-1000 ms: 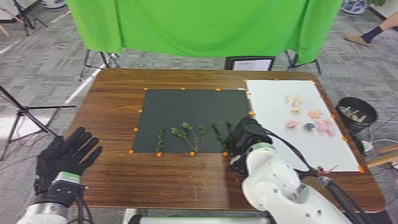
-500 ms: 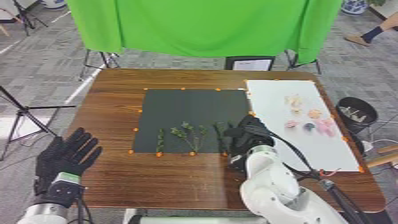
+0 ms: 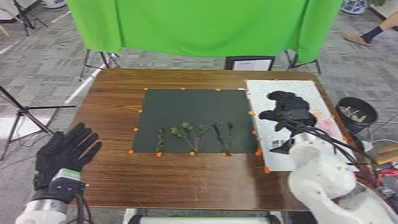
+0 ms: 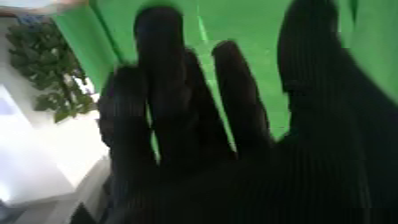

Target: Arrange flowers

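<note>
Three leafy green sprigs lie side by side along the near edge of a black rectangular sheet [image 3: 195,105] on the brown wooden surface [image 3: 195,182]: a narrow upright one [image 3: 161,141] on the left, a branching one [image 3: 187,131] in the middle, and a slender one [image 3: 224,136] on the right. Beside the black sheet, to its right, is a long white sheet [image 3: 311,90]; small orange markers [image 3: 267,170] dot the edges of both.

The right hand, in a black fabric glove [image 3: 293,111], is over the white sheet, partly covering pale pink flowers [image 3: 326,120] on it. Whether the hand touches the sheet or the flowers, I cannot tell. In the right wrist view its fingers [image 4: 160,100] are extended, with narrow gaps between them, and the thumb stands well apart.

The left hand, also black-gloved [image 3: 64,152], is at the left edge of the surface, well apart from the sprigs, its fingers straight and spread.

Beyond the far edge hangs a bright green cloth [image 3: 204,30]. A dark round bin [image 3: 357,111] stands just beside the right edge of the surface.
</note>
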Available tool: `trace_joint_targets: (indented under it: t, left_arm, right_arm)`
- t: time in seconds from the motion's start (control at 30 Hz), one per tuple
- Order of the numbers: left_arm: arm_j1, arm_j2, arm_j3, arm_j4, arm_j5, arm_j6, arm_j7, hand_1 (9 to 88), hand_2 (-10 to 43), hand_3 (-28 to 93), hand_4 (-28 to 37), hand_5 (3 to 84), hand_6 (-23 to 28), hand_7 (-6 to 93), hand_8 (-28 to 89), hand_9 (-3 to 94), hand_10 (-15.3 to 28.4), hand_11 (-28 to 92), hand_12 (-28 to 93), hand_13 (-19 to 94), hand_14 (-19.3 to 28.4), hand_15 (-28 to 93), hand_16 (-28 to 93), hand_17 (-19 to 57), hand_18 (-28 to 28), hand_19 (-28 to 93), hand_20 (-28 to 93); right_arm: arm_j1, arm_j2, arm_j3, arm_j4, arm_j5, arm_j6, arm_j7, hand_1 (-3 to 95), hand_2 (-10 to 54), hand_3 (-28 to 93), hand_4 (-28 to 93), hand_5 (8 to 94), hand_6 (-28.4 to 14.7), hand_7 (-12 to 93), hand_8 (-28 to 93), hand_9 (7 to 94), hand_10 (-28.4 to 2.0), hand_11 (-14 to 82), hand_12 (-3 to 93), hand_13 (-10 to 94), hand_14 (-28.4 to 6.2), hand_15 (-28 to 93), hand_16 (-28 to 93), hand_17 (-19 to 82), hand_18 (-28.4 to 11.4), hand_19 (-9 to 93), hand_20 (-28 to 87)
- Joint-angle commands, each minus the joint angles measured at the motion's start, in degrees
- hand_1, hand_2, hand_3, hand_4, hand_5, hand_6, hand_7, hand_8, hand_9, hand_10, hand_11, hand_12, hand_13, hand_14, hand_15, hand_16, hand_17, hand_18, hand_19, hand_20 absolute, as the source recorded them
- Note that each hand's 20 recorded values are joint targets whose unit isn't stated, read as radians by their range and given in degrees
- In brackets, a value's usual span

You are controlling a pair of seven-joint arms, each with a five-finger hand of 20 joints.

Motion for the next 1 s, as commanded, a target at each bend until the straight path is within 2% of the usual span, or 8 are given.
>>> trace_joint_targets:
  t: [0.03, 0.3, 0.47, 0.6, 0.67, 0.73, 0.8, 1.0]
  left_arm:
    - [0.4, 0.42, -1.51, -0.35, -0.34, 0.54, 1.14, 28.2, 15.3, 74, -26.9, 49.7, 10.0, 16.1, -8, 41.9, 16.5, 26, 14, 30, 17.1, 48, -7, -5.9, 17.6, 43, 14]
    - [-0.8, 0.42, -1.03, -0.23, -0.18, 0.27, 0.99, 28.3, 15.3, 74, -27.0, 49.7, 9.9, 16.1, -8, 41.8, 16.3, 26, 14, 30, 17.1, 48, -6, -6.0, 17.6, 43, 14]
    - [-0.1, 0.04, -0.82, -0.54, -0.44, 0.45, 1.31, 28.2, 15.3, 74, -26.9, 49.6, 9.9, 16.2, -8, 41.8, 16.4, 26, 14, 30, 17.1, 48, -6, -6.0, 17.6, 43, 14]
    - [0.9, -0.39, -1.36, -0.91, -0.61, 0.64, 1.22, 28.4, 15.4, 74, -27.0, 49.7, 9.9, 16.2, -8, 41.9, 16.3, 26, 14, 30, 17.1, 48, -6, -6.0, 17.6, 43, 14]
    - [0.7, -0.55, -1.4, -0.86, -0.67, 1.0, 1.11, 28.3, 15.4, 74, -26.9, 49.7, 10.0, 16.2, -8, 41.9, 16.4, 26, 14, 30, 17.1, 48, -6, -6.0, 17.5, 43, 14]
    - [0.2, -0.57, -1.24, -0.66, -0.85, 1.02, 0.93, 28.3, 15.4, 74, -26.9, 49.7, 9.9, 16.1, -8, 41.9, 16.4, 26, 14, 30, 17.1, 48, -6, -6.0, 17.6, 43, 14]
    - [1.3, -0.37, -1.39, -1.06, -0.97, 0.45, 1.73, 28.3, 15.4, 74, -26.8, 49.7, 9.9, 16.2, -8, 41.9, 16.4, 26, 14, 30, 17.2, 48, -6, -5.9, 17.5, 43, 14]
    - [0.9, -0.31, -1.6, -0.91, -1.18, 0.68, 2.07, 28.4, 15.4, 74, -26.9, 49.7, 10.0, 16.1, -8, 41.9, 16.5, 26, 14, 30, 17.3, 48, -6, -6.0, 17.6, 43, 14]
  right_arm:
    - [-2.8, 2.7, 4.9, 1.7, 2.8, -13.4, 4.7, 39.0, -9.5, 83, -28, 43.9, -7.4, 12, -10, 44.3, -14.6, 8.8, 13.9, 63, -11.3, 61, 23, 36, -22.5, 85, 35]
    - [-1.9, 2.4, 3.0, 3.7, 1.2, -12.6, 5.5, 44.7, -9.5, 81, -28, 43.2, -6.7, 12, -11, 42.1, -12.9, 8.5, 11.1, 65, -10.3, 63, 26, 37, -22.4, 85, 36]
    - [-0.5, 2.4, 1.9, 6.2, 1.6, -11.6, 7.3, 49.7, -9.5, 76, -28, 45.0, -5.6, 14, -11, 44.0, -11.8, 9.3, 10.5, 66, -9.1, 61, 29, 37, -22.0, 86, 36]
    - [-0.6, 2.5, 1.4, 7.1, 2.6, -9.0, 8.5, 51.6, -5.4, 74, -28, 58.3, -1.9, 17, -12, 60.0, -10.5, 11.3, 12.6, 69, -9.1, 56, 26, 39, -21.1, 86, 36]
    - [-0.7, 2.7, 0.7, 7.4, 1.5, -7.9, 8.3, 56.0, -3.7, 67, -28, 65.5, -1.5, 19, -4, 67.9, -10.0, 12.0, 16.5, 70, -8.5, 51, 27, 39, -20.7, 86, 36]
    - [-1.2, 2.9, 0.2, 7.5, 0.9, -6.0, 8.5, 58.4, -3.9, 64, -28, 68.8, -1.1, 21, -1, 73.4, -9.3, 9.6, 23.3, 72, -7.8, 47, 30, 39, -20.3, 86, 37]
    - [-1.6, 2.9, 0.0, 7.3, 0.4, -4.4, 8.3, 62.5, -4.8, 61, -28, 73.1, 0.4, 26, 2, 83.3, -7.4, 8.4, 38.2, 73, -6.4, 45, 36, 39, -19.3, 85, 39]
    - [-1.5, 4.0, -1.3, 3.9, -2.6, 4.8, 5.1, 64.7, -5.6, 60, -28, 74.8, 0.7, 27, 5, 85.9, -7.4, 10.1, 44.7, 74, -6.4, 46, 38, 39, -18.8, 85, 40]
